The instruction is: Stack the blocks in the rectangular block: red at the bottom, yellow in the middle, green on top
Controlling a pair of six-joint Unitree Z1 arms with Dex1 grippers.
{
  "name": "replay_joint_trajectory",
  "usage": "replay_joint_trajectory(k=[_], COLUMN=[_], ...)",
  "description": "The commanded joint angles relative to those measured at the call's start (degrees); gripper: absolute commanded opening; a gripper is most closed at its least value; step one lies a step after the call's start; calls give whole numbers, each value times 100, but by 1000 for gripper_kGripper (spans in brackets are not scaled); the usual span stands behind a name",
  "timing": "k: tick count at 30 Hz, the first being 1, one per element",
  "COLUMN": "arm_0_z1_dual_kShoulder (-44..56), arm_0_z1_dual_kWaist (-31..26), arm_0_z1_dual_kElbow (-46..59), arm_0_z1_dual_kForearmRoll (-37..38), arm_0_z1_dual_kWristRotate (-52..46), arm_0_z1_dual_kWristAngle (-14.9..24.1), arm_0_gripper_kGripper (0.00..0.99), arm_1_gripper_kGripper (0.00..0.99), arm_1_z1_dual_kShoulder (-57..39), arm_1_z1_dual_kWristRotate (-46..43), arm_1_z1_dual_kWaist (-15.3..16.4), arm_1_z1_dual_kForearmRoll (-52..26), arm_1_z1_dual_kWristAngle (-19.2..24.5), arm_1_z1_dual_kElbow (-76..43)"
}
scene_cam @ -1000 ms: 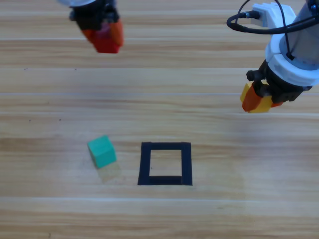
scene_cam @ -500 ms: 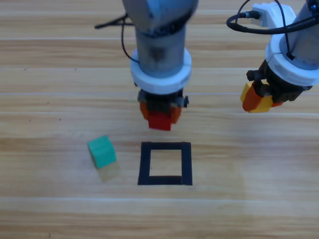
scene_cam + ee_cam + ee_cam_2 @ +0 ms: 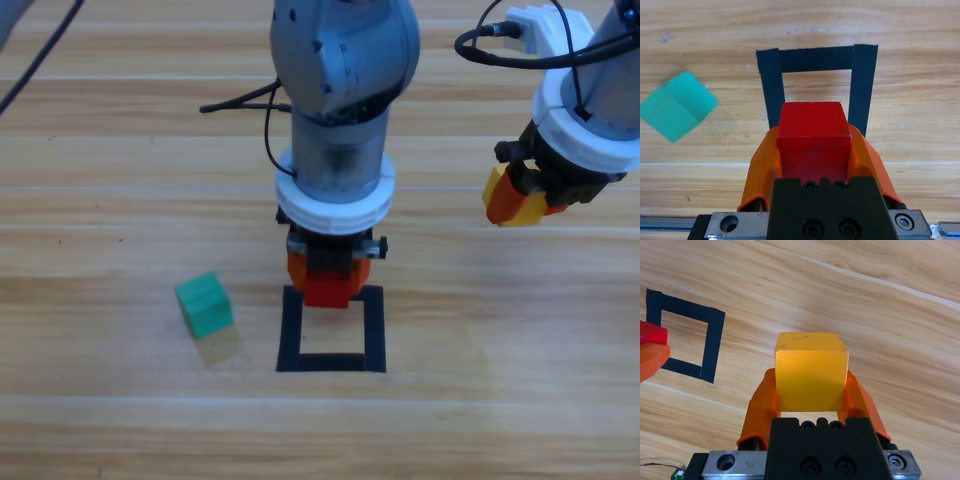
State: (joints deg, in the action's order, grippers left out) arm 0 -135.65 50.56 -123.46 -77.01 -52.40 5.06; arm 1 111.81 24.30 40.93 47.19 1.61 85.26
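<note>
While both arms are carrying a cube each, the scene is reading as follows:

Left gripper: the left gripper (image 3: 327,283) is hanging over the far edge of the tape square, in the middle of the table; its jaws are pressing on the two sides of the red cube.
Red cube: the red cube (image 3: 327,288) is sitting between those orange jaws, overlapping the square's far strip in the high view; in the left wrist view the red cube (image 3: 813,140) is filling the gap between the jaws, with the square showing beyond it.
Tape square: the tape square (image 3: 374,330) is lying flat on the wood, near the middle of the table, its wood-coloured centre showing bare.
Right gripper: the right gripper (image 3: 520,200) is hanging at the far right, well apart from the square; its jaws are pinching the yellow cube.
Yellow cube: the yellow cube (image 3: 811,371) is sitting squarely between the right arm's jaws; from above, the yellow cube (image 3: 497,192) is peeking out at the left of the orange jaws.
Green cube: the green cube (image 3: 205,304) is resting on the table (image 3: 500,400) to the left of the square, apart from it and turned at a slight angle to its sides.
</note>
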Motion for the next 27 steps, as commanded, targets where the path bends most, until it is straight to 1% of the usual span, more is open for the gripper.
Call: replay_joint_trajectory(k=[1,7,11,13,16,18,27], arm_0_z1_dual_kShoulder=[-515,-568,-497,-330,83,162,109], arm_0_z1_dual_kWaist=[76,59,32,6,-38,-64,-55], arm_0_z1_dual_kElbow=[111,155,190,375,1052,1227,1219], arm_0_z1_dual_kForearmRoll=[81,309,380,529,1021,1153,1171], arm_0_z1_dual_kWristRotate=[-42,28,-51,-130,-191,-165,-156], arm_0_z1_dual_kWristAngle=[-331,-480,-471,-471,-489,-515,-498], arm_0_gripper_kGripper=[63,63,64,64,64,64,66], arm_1_gripper_kGripper=[0,0,0,0,0,0,0], arm_1_z1_dual_kShoulder=[315,351,368,377,412,412,430], arm_1_z1_dual_kWristRotate=[-57,-57,-57,-57,-57,-57,-75], arm_1_z1_dual_kWaist=[125,125,117,117,117,117,125], arm_1_z1_dual_kForearmRoll=[-105,-105,-105,-105,-105,-105,-105], arm_1_z1_dual_kWristAngle=[32,32,32,32,32,32,32], arm_1_z1_dual_kElbow=[-53,-44,-35,-35,-27,-18,-18])
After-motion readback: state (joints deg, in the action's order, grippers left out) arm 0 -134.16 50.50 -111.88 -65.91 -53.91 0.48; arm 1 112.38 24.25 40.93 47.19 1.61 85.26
